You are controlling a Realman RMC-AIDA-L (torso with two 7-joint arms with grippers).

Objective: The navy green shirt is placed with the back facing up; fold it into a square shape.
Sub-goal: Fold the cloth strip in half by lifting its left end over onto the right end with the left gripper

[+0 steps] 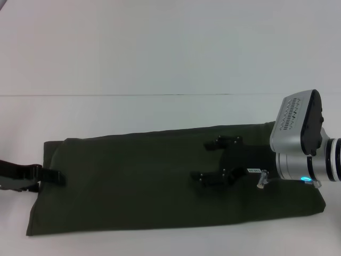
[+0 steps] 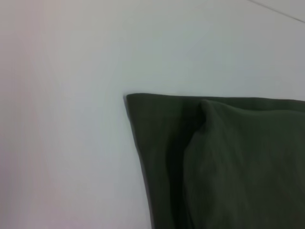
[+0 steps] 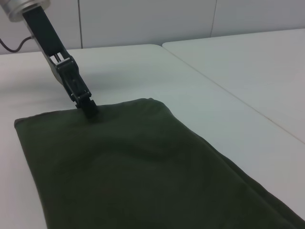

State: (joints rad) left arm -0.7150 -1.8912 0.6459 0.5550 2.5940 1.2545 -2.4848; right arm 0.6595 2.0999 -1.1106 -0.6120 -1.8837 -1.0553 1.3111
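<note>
Now my left gripper (image 1: 53, 176) sits at the shirt's (image 1: 138, 181) left short edge, pressed to the cloth; whether it pinches I cannot tell. Stretching rightward from it, the shirt lies on the desk (image 1: 160, 64) as a long folded band. My right gripper (image 1: 218, 160) hovers wide-spread over the band's right half. Next comes the crosswise fold, I judge: grasp both ends' corners.

Bright, even, diffuse overhead light washes out the white table (image 1: 160, 64) (soft focus throughout), leaving only faint shadows.
</note>
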